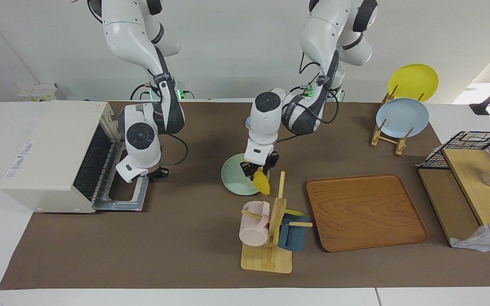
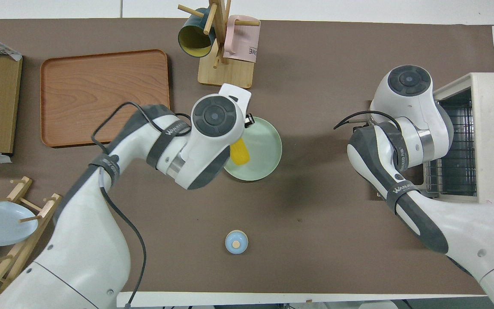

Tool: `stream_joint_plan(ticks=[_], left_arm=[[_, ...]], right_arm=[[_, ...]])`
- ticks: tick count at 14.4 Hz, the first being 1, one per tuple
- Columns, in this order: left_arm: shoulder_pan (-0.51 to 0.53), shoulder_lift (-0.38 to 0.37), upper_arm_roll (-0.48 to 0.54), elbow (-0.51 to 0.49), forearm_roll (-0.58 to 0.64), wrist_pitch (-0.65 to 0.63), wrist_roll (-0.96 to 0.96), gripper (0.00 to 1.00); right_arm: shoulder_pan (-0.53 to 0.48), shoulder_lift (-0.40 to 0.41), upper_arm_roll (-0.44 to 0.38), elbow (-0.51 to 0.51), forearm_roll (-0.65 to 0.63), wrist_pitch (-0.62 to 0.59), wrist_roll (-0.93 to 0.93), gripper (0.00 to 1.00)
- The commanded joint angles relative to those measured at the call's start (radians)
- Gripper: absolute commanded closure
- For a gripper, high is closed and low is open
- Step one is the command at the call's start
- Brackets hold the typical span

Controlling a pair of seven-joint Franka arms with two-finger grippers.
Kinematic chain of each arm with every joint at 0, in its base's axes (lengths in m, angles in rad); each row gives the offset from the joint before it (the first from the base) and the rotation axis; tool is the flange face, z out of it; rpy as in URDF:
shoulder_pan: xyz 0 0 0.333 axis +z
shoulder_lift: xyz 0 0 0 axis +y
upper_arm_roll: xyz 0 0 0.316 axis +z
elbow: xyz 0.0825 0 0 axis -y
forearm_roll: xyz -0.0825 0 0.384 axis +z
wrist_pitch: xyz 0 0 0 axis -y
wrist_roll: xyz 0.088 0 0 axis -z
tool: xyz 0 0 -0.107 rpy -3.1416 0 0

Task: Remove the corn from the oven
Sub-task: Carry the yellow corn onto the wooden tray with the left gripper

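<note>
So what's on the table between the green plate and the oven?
Only bare brown mat between the green plate and the oven; the overhead view shows it.

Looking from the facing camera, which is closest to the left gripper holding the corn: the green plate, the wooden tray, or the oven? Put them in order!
From the left gripper, which grips the corn:
1. Green plate: right under the gripper.
2. Wooden tray: toward the left arm's end of the table.
3. Oven: at the right arm's end, door open.
</note>
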Motion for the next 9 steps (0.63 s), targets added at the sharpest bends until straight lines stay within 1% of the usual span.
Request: stream_joint_plan(ticks=[1, 3, 4, 5, 6, 7, 8, 9], left_arm=[[0.166, -0.019, 0.014, -0.014, 0.014, -0.052, 0.257, 1.00], [0.312, -0.008, 0.005, -0.021, 0.011, 0.032, 0.473, 0.99], [0.366, 0.004, 0.003, -0.021, 0.005, 0.063, 0.633, 0.98], [0.397, 0.007, 0.003, -0.024, -0.007, 0.075, 0.774, 0.97], [0.430, 0.007, 0.006, -0.024, -0.067, 0.075, 0.868, 0.91], [0.437, 0.009, 0.009, -0.024, -0.101, 0.075, 0.878, 0.65], [0.438, 0.009, 0.009, -0.022, -0.103, 0.078, 0.877, 0.12], [0.438, 0.003, 0.011, -0.022, -0.103, 0.065, 0.872, 0.00]], right_arm=[[-0.064, -0.044, 0.008, 0.092, -0.044, -0.142, -0.147, 0.99], [-0.101, -0.097, 0.008, 0.138, -0.044, -0.243, -0.250, 0.99], [-0.128, -0.134, 0.008, 0.149, -0.041, -0.282, -0.305, 0.99], [-0.150, -0.165, 0.008, 0.152, -0.034, -0.308, -0.344, 0.99], [-0.171, -0.209, 0.009, 0.155, -0.029, -0.352, -0.371, 0.96], [-0.179, -0.264, 0.008, 0.160, -0.014, -0.386, -0.378, 0.84], [-0.182, -0.312, 0.002, 0.194, 0.033, -0.415, -0.379, 0.54], [-0.197, -0.338, -0.004, 0.245, 0.096, -0.473, -0.379, 0.02]])
